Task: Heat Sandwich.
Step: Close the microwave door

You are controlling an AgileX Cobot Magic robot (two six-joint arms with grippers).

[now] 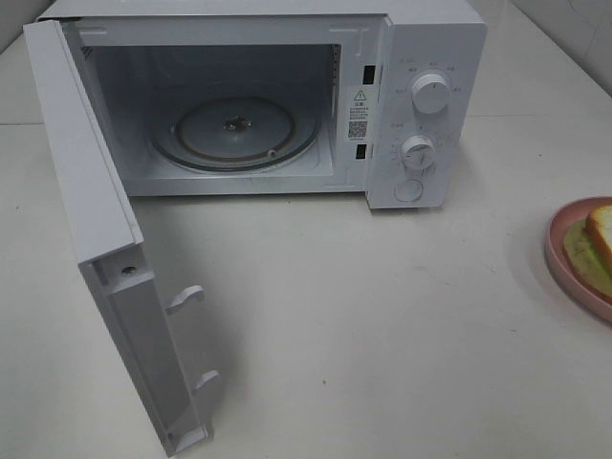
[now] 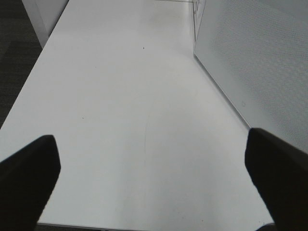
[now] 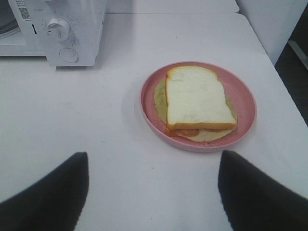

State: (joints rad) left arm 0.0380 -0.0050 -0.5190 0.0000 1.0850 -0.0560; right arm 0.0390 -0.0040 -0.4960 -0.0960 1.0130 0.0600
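The white microwave [image 1: 287,96] stands at the back of the table with its door [image 1: 105,249] swung wide open to the left; the glass turntable [image 1: 244,132] inside is bare. The sandwich [image 3: 195,98], pale bread with tan crust over a green layer, lies on a round pink plate [image 3: 243,96]; both show cut off at the right edge of the exterior view, sandwich [image 1: 601,239] on plate [image 1: 564,253]. My right gripper [image 3: 151,192] is open and empty, short of the plate. My left gripper [image 2: 151,178] is open and empty over bare table beside the door's outer face [image 2: 260,67].
The microwave's two knobs [image 1: 430,93] and button sit on its right panel; the panel also shows in the right wrist view [image 3: 62,31]. The open door juts toward the table's front left. The table's left edge [image 2: 24,91] shows in the left wrist view.
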